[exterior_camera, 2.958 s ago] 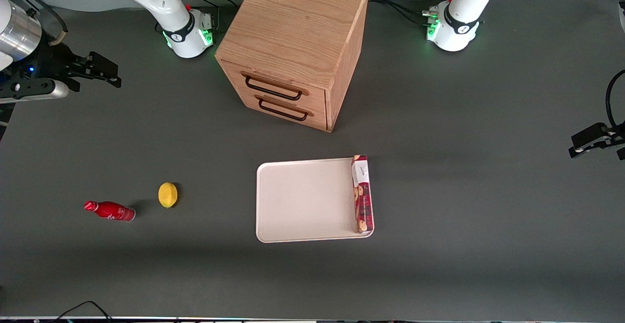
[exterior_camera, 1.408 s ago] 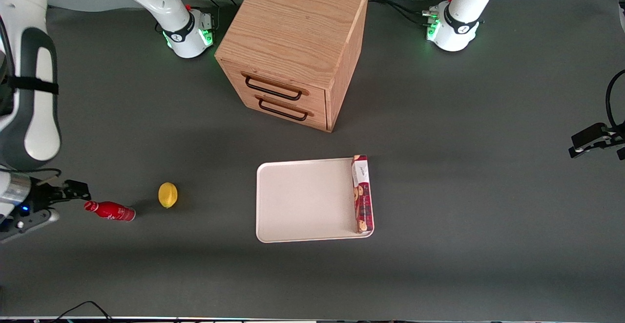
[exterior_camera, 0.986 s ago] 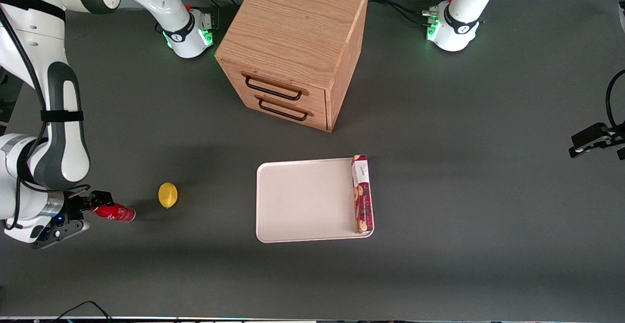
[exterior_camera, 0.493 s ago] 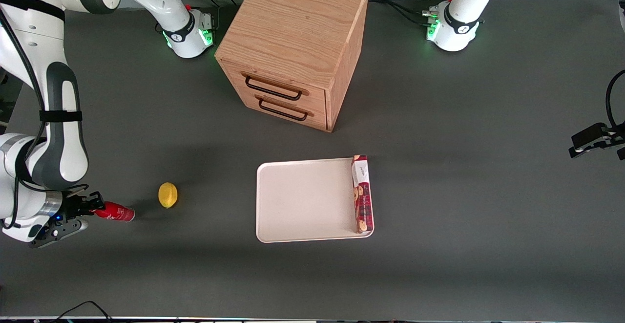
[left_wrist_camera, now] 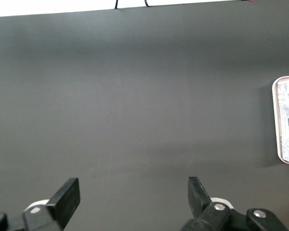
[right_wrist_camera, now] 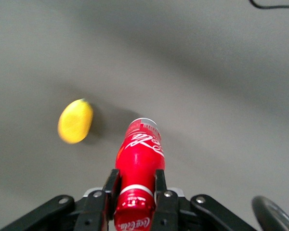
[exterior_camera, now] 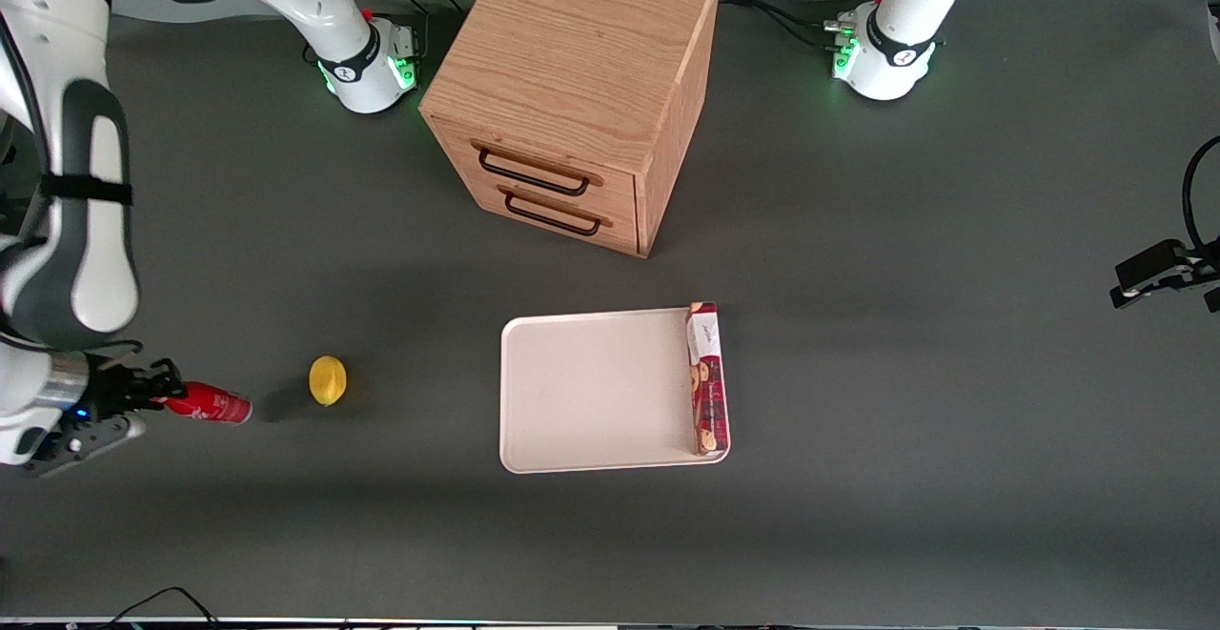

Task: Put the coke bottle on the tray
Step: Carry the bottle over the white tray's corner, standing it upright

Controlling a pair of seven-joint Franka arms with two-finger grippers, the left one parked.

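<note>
The coke bottle [exterior_camera: 208,405] is small, glossy and red, with white lettering, and is held upright toward the working arm's end of the table. My right gripper [exterior_camera: 164,391] is shut on its neck just below the red cap, the fingers [right_wrist_camera: 111,185] pressing both sides of the coke bottle [right_wrist_camera: 139,159]. Its base points down at the table. The bottle casts a shadow on the mat below it. The cream-white tray [exterior_camera: 591,392] lies flat near the table's middle, well away from the bottle.
A yellow lemon [exterior_camera: 327,380] sits between the bottle and the tray, also seen as the lemon [right_wrist_camera: 75,121]. A red-and-white cookie box [exterior_camera: 707,377] lies along the tray's edge toward the parked arm. A wooden two-drawer cabinet [exterior_camera: 572,87] stands farther from the front camera.
The gripper came down to the bottle's cap end and shut on its neck. In the last half second it began lifting the bottle up off the table.
</note>
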